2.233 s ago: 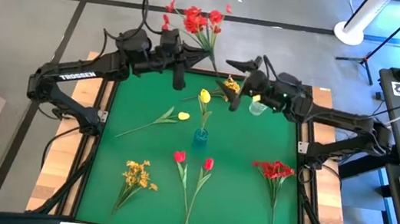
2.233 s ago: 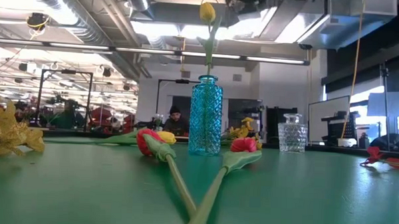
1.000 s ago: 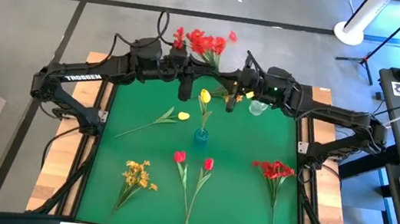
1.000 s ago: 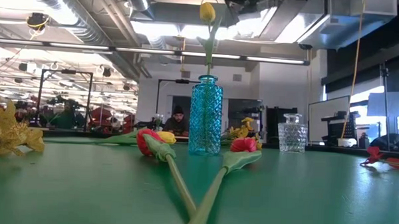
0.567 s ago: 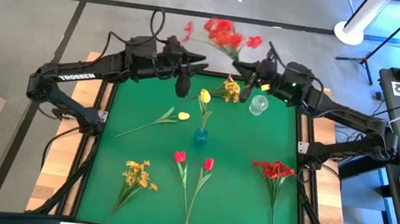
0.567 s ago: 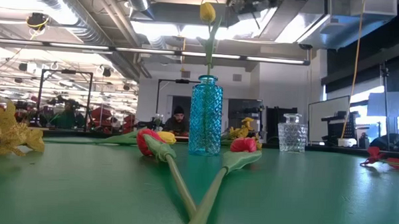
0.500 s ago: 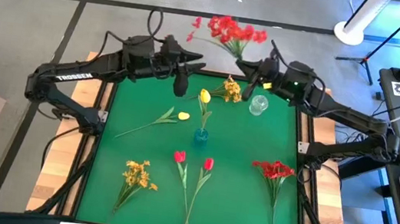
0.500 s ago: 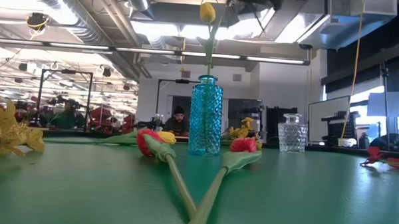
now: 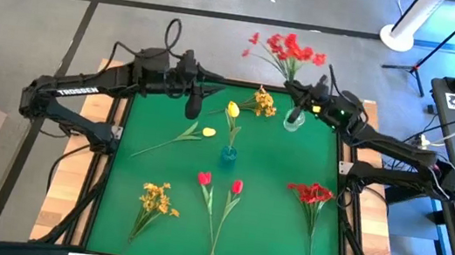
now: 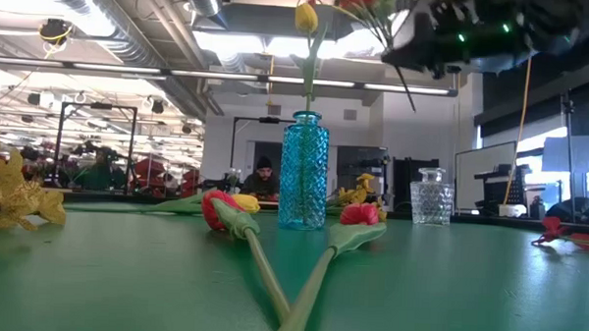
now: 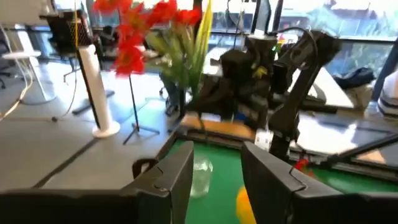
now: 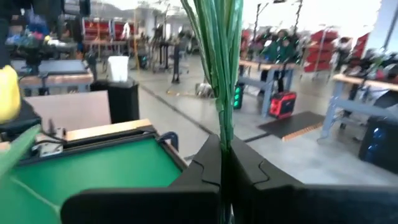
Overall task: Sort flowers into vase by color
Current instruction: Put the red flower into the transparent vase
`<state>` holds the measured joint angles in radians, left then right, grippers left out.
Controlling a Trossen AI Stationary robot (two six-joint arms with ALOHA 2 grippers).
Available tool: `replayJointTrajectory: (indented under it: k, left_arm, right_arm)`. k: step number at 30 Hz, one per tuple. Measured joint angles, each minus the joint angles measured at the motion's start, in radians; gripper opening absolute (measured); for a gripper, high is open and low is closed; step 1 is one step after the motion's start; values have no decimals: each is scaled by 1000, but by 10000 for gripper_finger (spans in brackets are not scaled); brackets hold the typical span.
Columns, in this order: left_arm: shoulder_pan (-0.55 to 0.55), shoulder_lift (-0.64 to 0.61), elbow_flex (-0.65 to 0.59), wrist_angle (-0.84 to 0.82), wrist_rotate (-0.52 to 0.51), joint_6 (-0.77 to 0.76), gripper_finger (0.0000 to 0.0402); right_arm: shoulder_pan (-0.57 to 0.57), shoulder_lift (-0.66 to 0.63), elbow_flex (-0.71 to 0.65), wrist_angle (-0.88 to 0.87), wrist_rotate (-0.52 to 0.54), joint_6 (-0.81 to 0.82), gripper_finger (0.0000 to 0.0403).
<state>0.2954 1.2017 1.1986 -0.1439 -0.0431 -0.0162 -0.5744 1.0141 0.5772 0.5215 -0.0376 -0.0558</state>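
Right end effector [image 9: 299, 111] clamped on red spray's [image 9: 289, 48] stems, blossoms hanging beyond table's [image 9: 293, 167] far edge, long axis tilted outward. Hovered just above clear vase [image 9: 293, 121]; stem ends pointed down at it. Left end effector [image 9: 194, 106] part open, empty, farther away.

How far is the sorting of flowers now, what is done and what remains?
Done: one yellow tulip stands in the blue vase. In hand: the right claw is shut on a red spray, held above the clear vase, which looks empty. The left claw is open and empty. Left on the table: six flowers or clusters, yellow and red.
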Motion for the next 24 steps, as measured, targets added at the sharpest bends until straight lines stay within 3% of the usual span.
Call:
replayJointTrajectory:
  k: [9, 16, 24]
  left_arm:
    - [96, -159, -300, 289, 9, -75, 105]
    - [99, -193, -430, 365, 9, -122, 97]
    - [99, -188, -474, 384, 8, -168, 96]
  right_arm:
    - [-78, -13, -260, 358, 58, 28, 4]
    - [-83, -12, -325, 394, 126, 25, 4]
    - [-81, 68, -331, 414, 194, 24, 8]
